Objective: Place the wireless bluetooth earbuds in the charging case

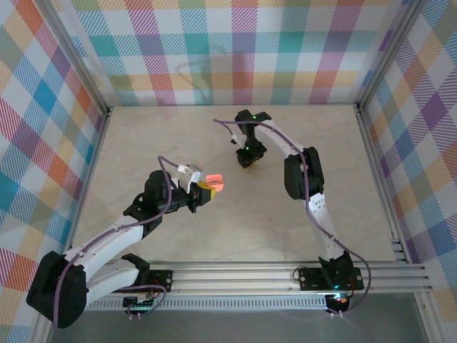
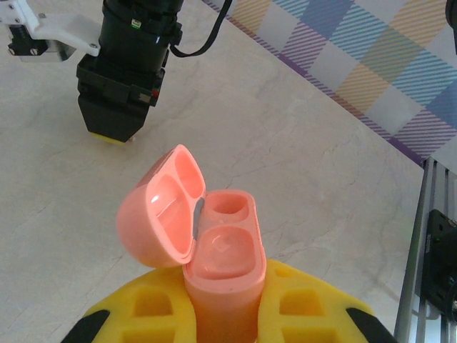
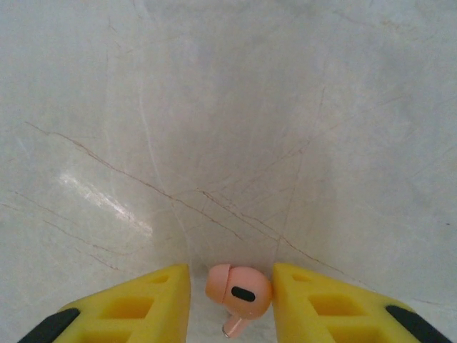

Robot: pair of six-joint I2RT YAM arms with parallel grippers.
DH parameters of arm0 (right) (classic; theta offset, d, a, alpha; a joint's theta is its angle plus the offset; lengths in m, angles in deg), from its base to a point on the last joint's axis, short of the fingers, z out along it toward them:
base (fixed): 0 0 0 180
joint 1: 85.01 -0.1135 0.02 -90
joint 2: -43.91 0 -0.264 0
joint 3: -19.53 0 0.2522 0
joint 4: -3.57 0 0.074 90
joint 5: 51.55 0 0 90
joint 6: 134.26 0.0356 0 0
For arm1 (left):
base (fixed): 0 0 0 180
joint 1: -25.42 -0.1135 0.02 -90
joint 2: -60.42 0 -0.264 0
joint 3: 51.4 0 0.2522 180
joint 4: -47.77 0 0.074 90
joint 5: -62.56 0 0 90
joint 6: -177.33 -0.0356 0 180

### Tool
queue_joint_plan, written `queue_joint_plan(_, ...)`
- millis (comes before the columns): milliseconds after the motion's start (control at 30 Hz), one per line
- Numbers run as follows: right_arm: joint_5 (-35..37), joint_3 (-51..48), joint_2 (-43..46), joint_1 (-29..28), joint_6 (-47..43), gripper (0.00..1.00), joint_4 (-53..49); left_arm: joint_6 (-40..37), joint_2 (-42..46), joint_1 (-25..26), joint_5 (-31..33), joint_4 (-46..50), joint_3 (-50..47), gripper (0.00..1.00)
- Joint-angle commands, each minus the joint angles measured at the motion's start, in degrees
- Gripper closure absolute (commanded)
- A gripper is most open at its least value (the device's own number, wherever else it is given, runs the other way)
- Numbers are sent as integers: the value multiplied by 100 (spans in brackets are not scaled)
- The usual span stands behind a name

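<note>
Camera above: the left gripper (image 1: 201, 191) clenches the open pinkish-orange pebble-shaped plastic charging case (image 1: 213, 183), offering it toward the right gripper (image 1: 246, 163), which points down at the beige table (image 1: 178, 136).

Left wrist: the case's long axis runs out from the yellow fingers (image 2: 307, 307). Its lid (image 2: 161, 214) is swung aside and both wells are empty, probably ready for loading.

Right wrist: a pinkish-orange earbud (image 3: 239, 291) lies on the table between unclosed fingers (image 3: 143, 311), stem toward the wrist.

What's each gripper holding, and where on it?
Left gripper: pink case, clamped at its lower body, lid open. Right gripper: jaws straddle the pink earbud, gap on one side, not gripped yet.
</note>
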Motion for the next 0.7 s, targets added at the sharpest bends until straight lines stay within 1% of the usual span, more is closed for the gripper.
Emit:
queue_joint_plan(0, -121, 141, -103, -38, 89, 64, -243, -38, 201, -28, 45, -120, 49, 100)
queue_joint_plan(100, -120, 123, -110, -36, 99, 61, -269, -46, 279, -28, 59, -92, 31, 100)
queue_joint_plan(233, -116, 123, -141, -39, 91, 62, -309, -39, 335, -28, 67, -75, 11, 100)
queue_joint_plan(433, -164, 125, -172, -34, 91, 68, -312, -12, 375, -28, 57, -83, -6, 100)
queue_joint_plan(533, -153, 123, -177, -34, 124, 68, -280, -12, 402, -37, 51, -83, -14, 100)
queue_joint_plan(667, -147, 158, -198, -38, 187, 60, -270, -4, 441, -29, 58, -74, -24, 100)
